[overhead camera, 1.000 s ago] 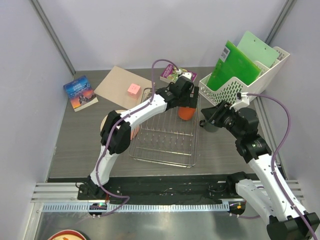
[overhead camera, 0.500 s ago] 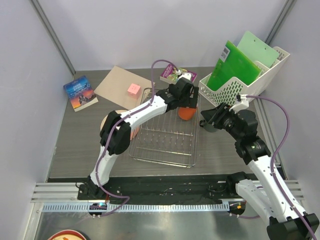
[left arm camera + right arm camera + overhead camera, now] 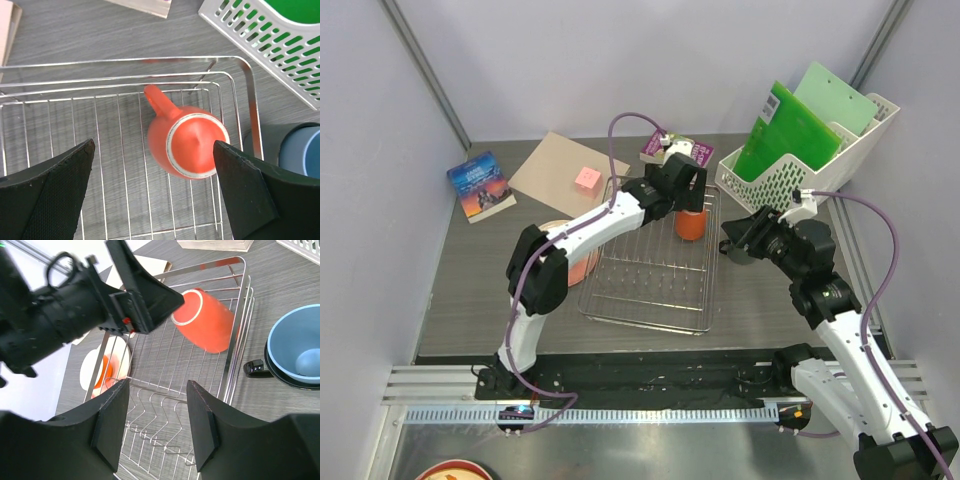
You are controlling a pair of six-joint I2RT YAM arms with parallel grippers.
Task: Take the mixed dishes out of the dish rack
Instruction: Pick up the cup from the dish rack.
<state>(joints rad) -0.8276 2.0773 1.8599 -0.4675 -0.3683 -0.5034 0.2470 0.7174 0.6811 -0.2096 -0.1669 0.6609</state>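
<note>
The orange mug (image 3: 690, 226) sits bottom-up in the far right corner of the dish rack (image 3: 650, 290). My left gripper (image 3: 680, 180) hangs open above it. In the left wrist view the mug (image 3: 192, 145) is slightly blurred, between and beyond the gripper (image 3: 150, 200), and touches neither finger. My right gripper (image 3: 738, 238) is open and empty right of the rack, its own view (image 3: 155, 425) looking over the rack (image 3: 240, 305) and mug (image 3: 202, 320). The light blue cup (image 3: 295, 352) sits inside the dark grey mug (image 3: 255, 367) on the table. The white bowl (image 3: 105, 370) sits on the pink plate (image 3: 582, 268) left of the rack.
A white perforated file holder (image 3: 800, 170) with green folders stands at the back right, close to the rack's corner. A brown board (image 3: 560, 170) with a pink block (image 3: 587, 178), a book (image 3: 480, 185) and a second book (image 3: 660, 148) lie at the back.
My left gripper has risen and drawn back from the orange mug, which stays in the rack. My right gripper shifted slightly left, then held still.
</note>
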